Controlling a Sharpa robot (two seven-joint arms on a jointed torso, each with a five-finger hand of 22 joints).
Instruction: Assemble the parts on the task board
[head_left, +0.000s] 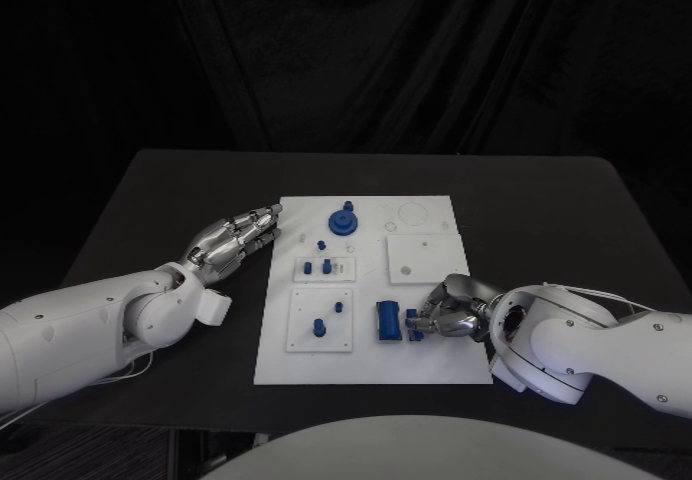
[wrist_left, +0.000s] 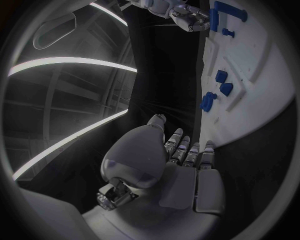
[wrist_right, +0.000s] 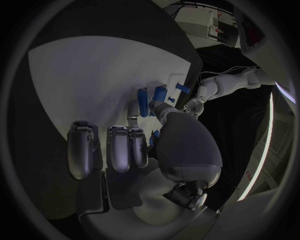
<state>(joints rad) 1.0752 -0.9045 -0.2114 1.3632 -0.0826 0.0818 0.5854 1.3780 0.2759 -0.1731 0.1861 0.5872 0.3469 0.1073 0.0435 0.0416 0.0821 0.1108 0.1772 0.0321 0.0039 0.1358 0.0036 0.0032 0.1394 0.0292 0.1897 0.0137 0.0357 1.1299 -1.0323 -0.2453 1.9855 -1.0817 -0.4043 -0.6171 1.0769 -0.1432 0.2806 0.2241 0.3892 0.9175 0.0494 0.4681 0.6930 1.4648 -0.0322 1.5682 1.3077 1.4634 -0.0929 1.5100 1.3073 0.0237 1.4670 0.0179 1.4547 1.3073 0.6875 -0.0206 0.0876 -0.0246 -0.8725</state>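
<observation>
Our right hand has its fingers at the blue block, near-right on the task board; we cannot tell whether they grip it. A loose hold could tip it. Our left hand hovers open at the board's far-left edge.

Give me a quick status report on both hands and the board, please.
Left robot hand open, hovering at the task board's left edge. Right robot hand touching the blue block near the board's front; grip unclear. Nothing in the way.
</observation>
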